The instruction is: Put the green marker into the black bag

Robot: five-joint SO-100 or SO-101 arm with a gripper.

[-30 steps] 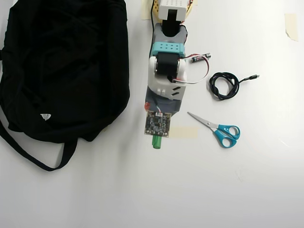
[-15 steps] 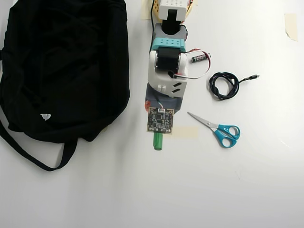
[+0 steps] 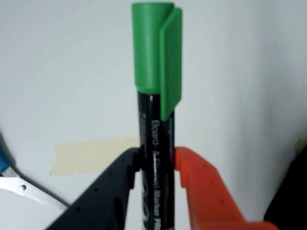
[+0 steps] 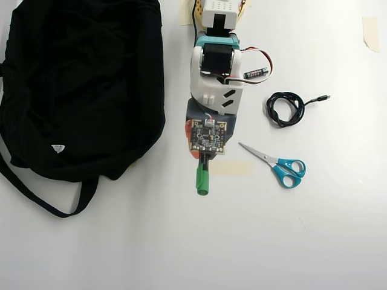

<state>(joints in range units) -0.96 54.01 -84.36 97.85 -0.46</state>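
Note:
The green marker (image 3: 153,52) fills the middle of the wrist view, green cap pointing up, dark printed barrel running down between the fingers. My gripper (image 3: 157,160) is shut on the barrel, with the black finger (image 3: 115,182) on its left and the orange finger (image 3: 201,187) on its right. In the overhead view the green marker (image 4: 202,180) sticks out below the wrist board, held by the gripper (image 4: 203,158), cap end toward the bottom. The black bag (image 4: 78,84) lies at the left, about a hand's width from the marker, with its strap (image 4: 36,193) looping below.
Blue-handled scissors (image 4: 278,164) lie just right of the marker, and a beige tape strip (image 4: 233,168) sits beside it. A coiled black cable (image 4: 285,109) and a small battery (image 4: 256,73) are at the right of the arm. A scissors blade (image 3: 19,184) shows in the wrist view.
The wrist has tilted and more of the marker now shows beyond the wrist board, its cap tip a little lower in the overhead view. Bag, scissors and cable have not moved.

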